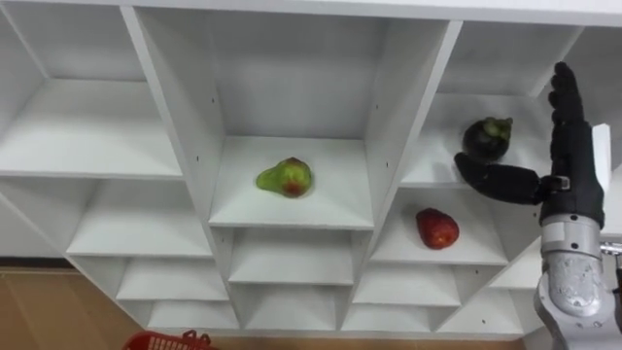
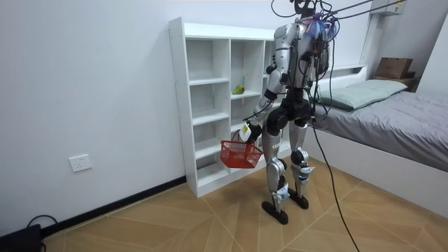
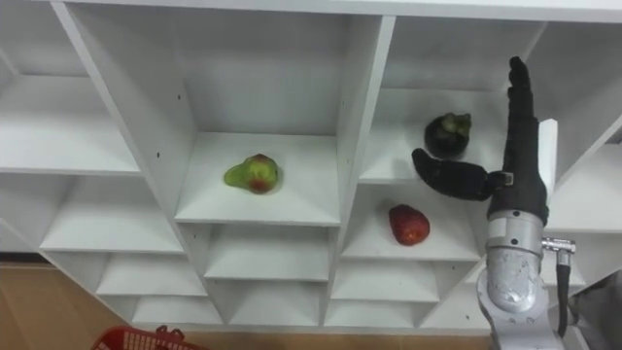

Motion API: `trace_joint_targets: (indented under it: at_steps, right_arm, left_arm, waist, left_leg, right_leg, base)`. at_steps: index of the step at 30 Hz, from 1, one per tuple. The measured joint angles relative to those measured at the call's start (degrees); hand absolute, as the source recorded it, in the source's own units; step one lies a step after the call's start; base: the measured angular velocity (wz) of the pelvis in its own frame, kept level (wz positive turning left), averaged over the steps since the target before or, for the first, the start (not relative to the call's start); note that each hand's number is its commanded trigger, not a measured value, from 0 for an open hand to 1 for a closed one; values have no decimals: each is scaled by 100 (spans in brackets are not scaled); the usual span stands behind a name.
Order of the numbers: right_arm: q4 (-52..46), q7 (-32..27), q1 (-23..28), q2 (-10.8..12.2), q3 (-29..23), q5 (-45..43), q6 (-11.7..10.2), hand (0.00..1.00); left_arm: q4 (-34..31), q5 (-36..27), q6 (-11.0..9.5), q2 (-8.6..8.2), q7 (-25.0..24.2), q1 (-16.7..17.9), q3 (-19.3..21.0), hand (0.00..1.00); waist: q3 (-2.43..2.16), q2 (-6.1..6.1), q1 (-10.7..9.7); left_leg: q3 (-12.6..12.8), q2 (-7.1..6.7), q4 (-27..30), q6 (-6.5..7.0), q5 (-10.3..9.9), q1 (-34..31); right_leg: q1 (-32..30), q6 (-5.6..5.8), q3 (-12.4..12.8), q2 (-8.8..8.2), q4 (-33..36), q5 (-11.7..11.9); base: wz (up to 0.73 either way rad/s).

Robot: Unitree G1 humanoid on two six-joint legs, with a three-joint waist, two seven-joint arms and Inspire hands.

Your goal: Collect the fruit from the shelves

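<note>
The robot stands facing the white closet (image 1: 389, 126). Its right hand (image 1: 571, 175) is raised before the upper right compartment, fingers straight and thumb spread: open and holding nothing. The dark mangosteen (image 1: 486, 139) sits on that shelf near the front edge, just above the thumb; I cannot tell if they touch. It is round with no real long axis, its leafy cap upward. I judge it light, hard-shelled and apt to roll, best cupped round its sides. The green-red pear (image 1: 285, 178) lies on its side on the middle shelf, long axis along the front edge. The red fruit (image 1: 437, 228) rests one shelf below the mangosteen. The left hand (image 2: 246, 131) hangs low, closed on the red basket (image 2: 240, 152).
</note>
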Motion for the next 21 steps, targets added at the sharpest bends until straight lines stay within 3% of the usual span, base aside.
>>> trace_joint_targets:
  at_steps: [12,21]
  right_arm:
    - [297,224,-21,0,0,110,51,0]
    - [647,380,-259,-17,-16,285,243,0]
  left_arm:
    - [-13,2,35,16,-25,-10,14,100]
    - [-47,15,173,16,-160,15,248,100]
  waist:
    - [1,-63,5]
    - [-7,-112,-2]
  left_leg:
    - [-18,-2,-1,0,1,-21]
    - [-52,-4,49,0,8,-71]
  right_leg:
    - [-15,0,-28,-2,-3,0]
    - [-22,0,-69,-8,4,0]
  base:
    - [0]
    - [2]
